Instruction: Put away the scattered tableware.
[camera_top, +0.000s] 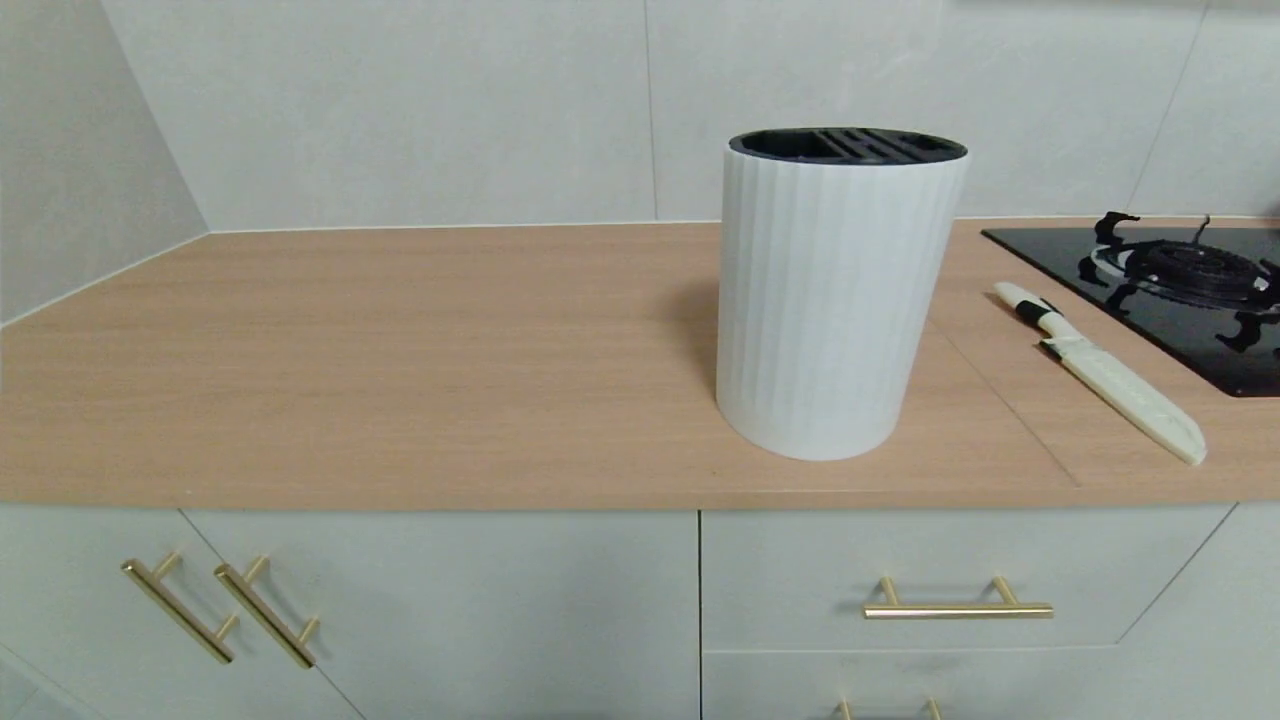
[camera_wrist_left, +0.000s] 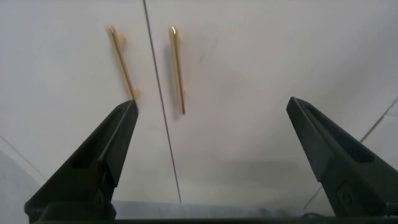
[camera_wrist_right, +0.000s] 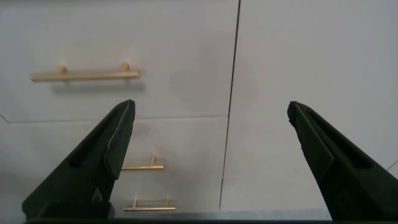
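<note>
1. Looking down at the wooden counter (camera_top: 400, 380), we see a tall white knife holder (camera_top: 825, 310) standing upright near the middle; its sides have thin ridges; its black top (camera_top: 848, 145) has long slots in it.
2. We see the knife (camera_top: 1105, 375) lying flat on the counter, to the right of the knife holder and apart from it; its white handle has a black band and points toward the back wall; its pale blade points toward the front edge of the counter.
3. We see a black stove (camera_top: 1170, 320) set into the counter at the far right, near the knife; a black burner (camera_top: 1185, 265) sits on it.
4. Our left gripper (camera_wrist_left: 211, 102) is in front of two white cupboard doors (camera_wrist_left: 261, 124); its two dark fingers (camera_wrist_left: 106, 162) are spread wide apart and hold nothing; two gold handles (camera_wrist_left: 177, 68) run side by side, one on each door.
5. Our right gripper (camera_wrist_right: 210, 104) is in front of white drawer fronts (camera_wrist_right: 174, 50); its fingers (camera_wrist_right: 99, 162) are spread wide apart too and hold nothing; we can see three gold bars (camera_wrist_right: 85, 75) on the drawers.
6. We see a pale tiled wall (camera_top: 400, 100) standing behind the counter.
</note>
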